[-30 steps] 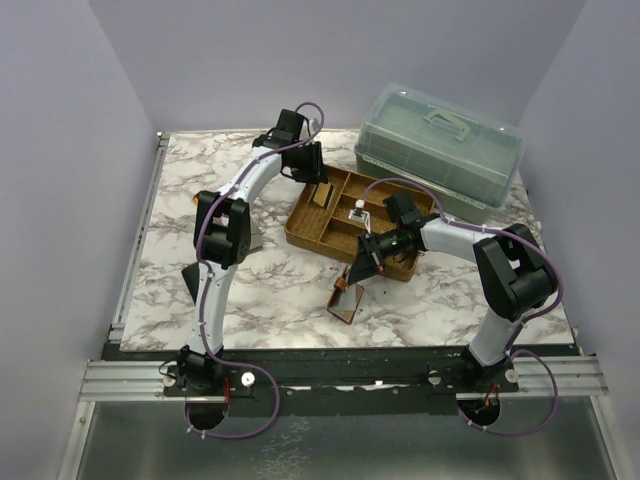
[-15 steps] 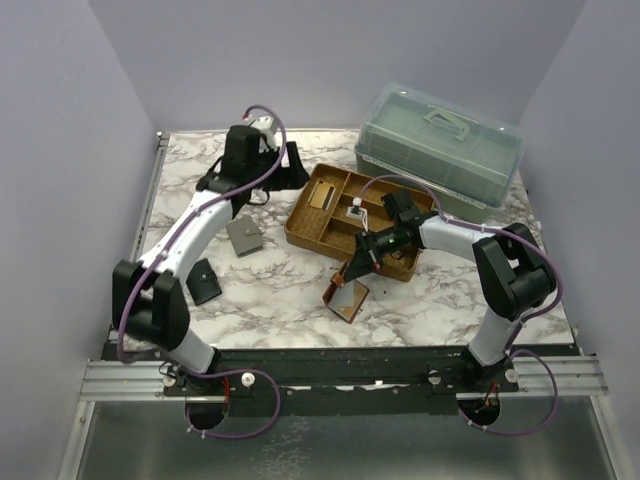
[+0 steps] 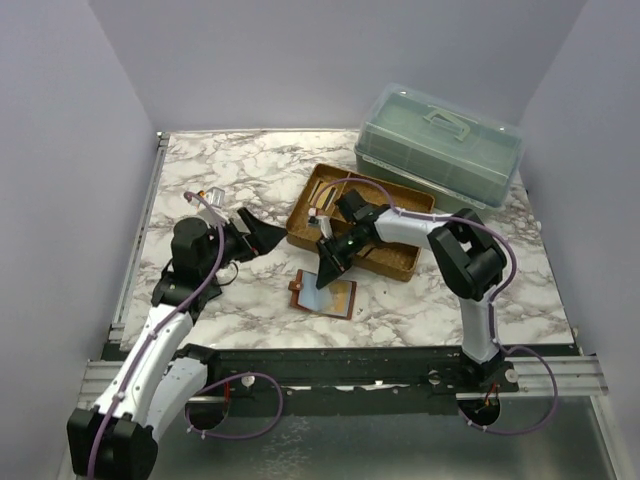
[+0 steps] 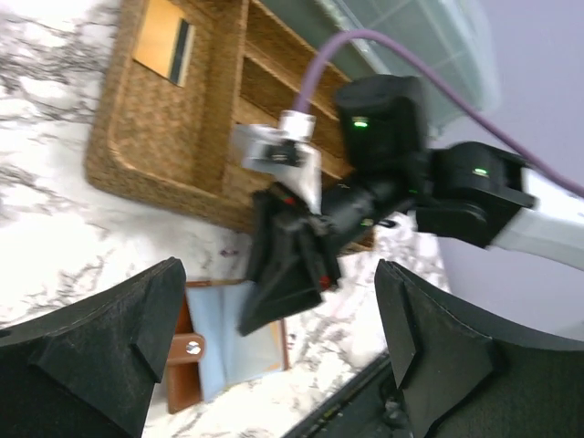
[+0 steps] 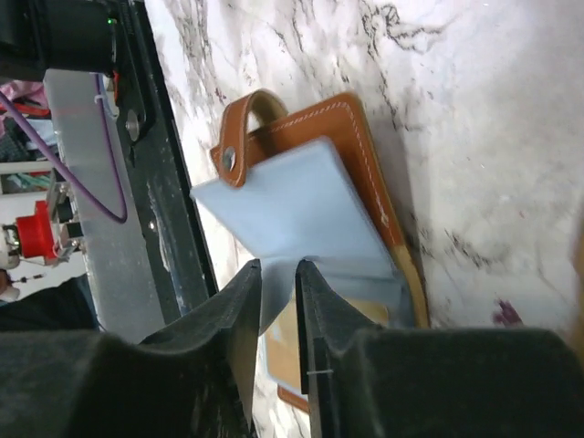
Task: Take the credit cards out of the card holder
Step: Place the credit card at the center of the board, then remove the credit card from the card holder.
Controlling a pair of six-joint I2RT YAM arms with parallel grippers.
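Card holder (image 3: 323,295), reddish-brown leather bifold: open on marble table (image 3: 200,170), beside woven tray (image 3: 300,226). 1 tan-gold credit card (image 4: 162,38) in tray; extraction judged incomplete. Right gripper (image 3: 328,272) at blue leaf (image 5: 292,210), grasp indeterminate; left gripper (image 3: 265,235) released.

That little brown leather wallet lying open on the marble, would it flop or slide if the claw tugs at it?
Probably floppy: the brown leather wallet lies open with its light-blue flap bent upward. It looks thin and light, so likely to slide on the smooth marble table unless pinned.
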